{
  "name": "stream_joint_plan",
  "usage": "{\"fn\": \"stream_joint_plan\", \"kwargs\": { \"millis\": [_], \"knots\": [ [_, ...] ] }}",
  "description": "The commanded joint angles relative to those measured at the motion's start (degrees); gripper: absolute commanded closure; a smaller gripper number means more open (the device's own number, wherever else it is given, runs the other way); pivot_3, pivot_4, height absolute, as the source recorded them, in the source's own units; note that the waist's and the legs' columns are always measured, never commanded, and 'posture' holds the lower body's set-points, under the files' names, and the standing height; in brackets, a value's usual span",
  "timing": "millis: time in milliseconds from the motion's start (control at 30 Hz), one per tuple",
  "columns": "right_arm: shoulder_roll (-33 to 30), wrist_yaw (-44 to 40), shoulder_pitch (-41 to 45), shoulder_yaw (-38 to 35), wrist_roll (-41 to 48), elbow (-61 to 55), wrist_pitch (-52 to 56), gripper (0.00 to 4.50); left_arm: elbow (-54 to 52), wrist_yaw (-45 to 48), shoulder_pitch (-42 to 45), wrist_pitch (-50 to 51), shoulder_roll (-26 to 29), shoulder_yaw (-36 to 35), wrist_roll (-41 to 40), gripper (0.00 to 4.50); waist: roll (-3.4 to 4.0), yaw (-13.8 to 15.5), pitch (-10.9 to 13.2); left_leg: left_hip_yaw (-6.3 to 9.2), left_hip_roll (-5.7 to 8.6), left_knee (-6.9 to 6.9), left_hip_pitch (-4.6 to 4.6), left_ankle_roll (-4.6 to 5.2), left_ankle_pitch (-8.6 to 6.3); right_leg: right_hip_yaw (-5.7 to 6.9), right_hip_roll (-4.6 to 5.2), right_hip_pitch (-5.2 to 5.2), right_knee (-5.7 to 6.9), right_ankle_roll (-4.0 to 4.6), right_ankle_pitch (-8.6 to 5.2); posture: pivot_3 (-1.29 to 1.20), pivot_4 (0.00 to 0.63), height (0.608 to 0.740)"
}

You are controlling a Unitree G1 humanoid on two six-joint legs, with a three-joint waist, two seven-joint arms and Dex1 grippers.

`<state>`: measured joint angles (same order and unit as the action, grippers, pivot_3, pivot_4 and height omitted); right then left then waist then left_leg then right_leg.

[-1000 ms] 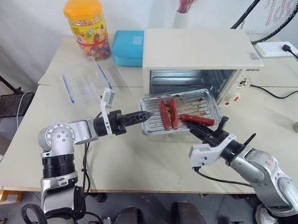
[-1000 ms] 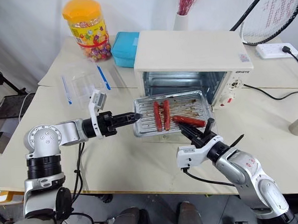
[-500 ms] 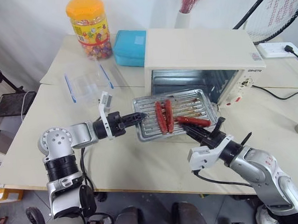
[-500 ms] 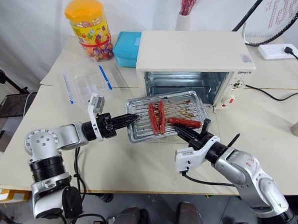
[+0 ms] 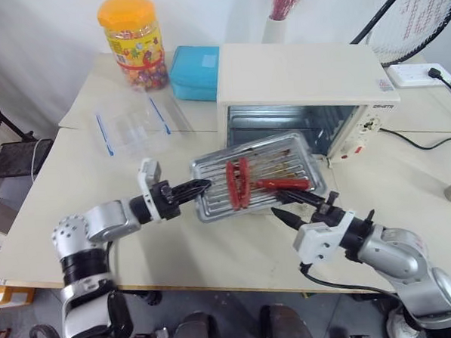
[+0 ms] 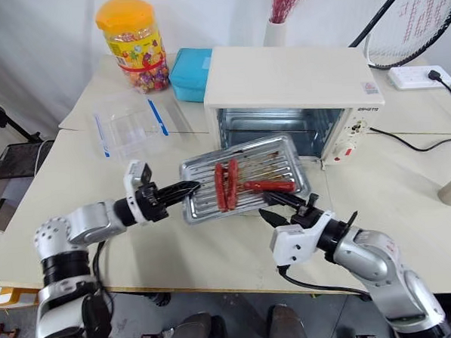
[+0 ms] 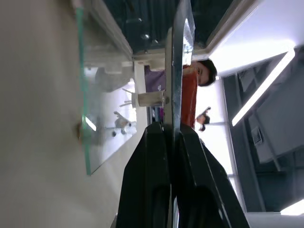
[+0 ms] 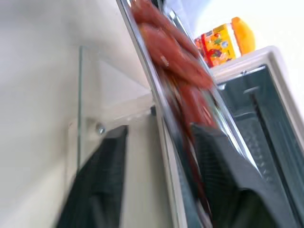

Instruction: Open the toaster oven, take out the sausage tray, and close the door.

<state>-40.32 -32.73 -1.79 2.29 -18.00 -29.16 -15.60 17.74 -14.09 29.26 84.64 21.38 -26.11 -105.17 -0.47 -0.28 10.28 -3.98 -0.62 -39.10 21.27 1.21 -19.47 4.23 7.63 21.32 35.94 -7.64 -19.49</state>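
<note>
The cream-white toaster oven [image 5: 296,74] stands open at the table's middle back. Its glass door [image 8: 88,90] lies folded down flat in front of it. The silver sausage tray [image 5: 212,204] with three red sausages [image 5: 238,185] hangs tilted in front of the oven mouth, over the door. My left gripper [image 5: 200,186] is shut on the tray's left rim [image 7: 176,71]. My right gripper [image 5: 282,204] is at the tray's near right edge, open, its fingers [image 8: 99,180] wide apart on either side of the thin rim.
An orange-lidded candy jar [image 5: 132,41] and a teal lunch box [image 5: 193,62] stand at the back left. Left of the oven lies a clear blue-edged plastic box [image 5: 132,121]. The oven's black cord [image 5: 421,140] runs to a power strip [image 5: 413,73] at the right.
The left gripper shut on the tray's left rim after the right gripper drew the tray leftward and out, tilting it. The right gripper opened and let go of the near right edge.
</note>
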Motion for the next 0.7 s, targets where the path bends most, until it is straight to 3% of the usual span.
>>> {"fn": "stream_joint_plan", "kwargs": {
  "millis": [33,100,233,333,400,633,700],
  "knots": [
    [-2.0,-1.9,-1.8,-3.4,6.6,-0.7,-3.8,1.21,-5.5,-2.5,-3.2,-5.5,-0.3,-1.7,-7.8,4.50,-0.01,0.1,0.0,0.05,0.00,-0.04,0.00,0.00,0.00,0.00,-0.03,-0.04,0.00,0.00,0.00,0.00,0.150,0.740],
    [-3.1,-3.5,-3.9,-5.3,11.2,0.1,-5.3,0.56,-8.0,-0.9,-6.9,-5.7,1.9,-2.6,-7.8,4.50,-0.02,0.3,0.0,0.09,0.02,-0.08,-0.02,0.00,0.00,0.04,-0.05,-0.16,-0.07,0.01,0.00,0.00,0.150,0.740],
    [-4.5,-6.7,-6.6,-10.0,20.1,2.6,-4.6,0.56,-12.0,0.2,-13.8,-7.8,3.5,-7.5,-7.8,4.50,-0.02,0.1,0.0,0.13,0.06,-0.07,-0.12,0.01,0.00,0.06,-0.07,-0.35,-0.18,0.01,0.00,0.00,0.150,0.740],
    [-4.7,-9.1,-7.8,-15.3,28.6,7.2,-1.4,1.20,-15.6,3.8,-22.0,-8.3,5.6,-10.9,-7.8,4.50,-0.02,-0.1,0.0,0.13,-0.02,-0.03,-0.15,0.01,-0.01,0.06,-0.11,-0.41,-0.29,0.03,-0.01,0.00,0.150,0.740],
    [-5.1,-10.7,-8.1,-17.9,31.1,11.1,-0.7,1.88,-18.0,5.7,-27.0,-9.3,6.1,-12.7,-7.8,4.50,-0.02,0.0,0.0,0.15,-0.04,-0.02,-0.18,0.01,-0.01,0.05,-0.09,-0.45,-0.32,0.07,-0.03,0.00,0.150,0.740],
    [-7.6,-18.9,-4.0,-21.2,35.3,30.7,-1.5,4.26,-27.0,4.7,-36.5,-18.7,-1.9,-20.3,-7.8,4.50,-0.01,0.2,0.0,0.36,-0.03,-0.03,-0.32,0.05,-0.10,0.10,0.37,-0.83,-0.90,0.21,0.00,0.00,0.150,0.740],
    [-8.1,-23.5,-2.0,-19.7,35.7,36.8,-3.3,4.44,-29.5,2.5,-36.1,-22.3,-5.4,-22.1,-7.8,4.50,-0.01,0.3,0.0,0.38,-0.03,-0.03,-0.30,0.06,-0.10,0.20,0.40,-0.84,-0.94,0.25,0.03,0.00,0.150,0.740]
  ]
}}
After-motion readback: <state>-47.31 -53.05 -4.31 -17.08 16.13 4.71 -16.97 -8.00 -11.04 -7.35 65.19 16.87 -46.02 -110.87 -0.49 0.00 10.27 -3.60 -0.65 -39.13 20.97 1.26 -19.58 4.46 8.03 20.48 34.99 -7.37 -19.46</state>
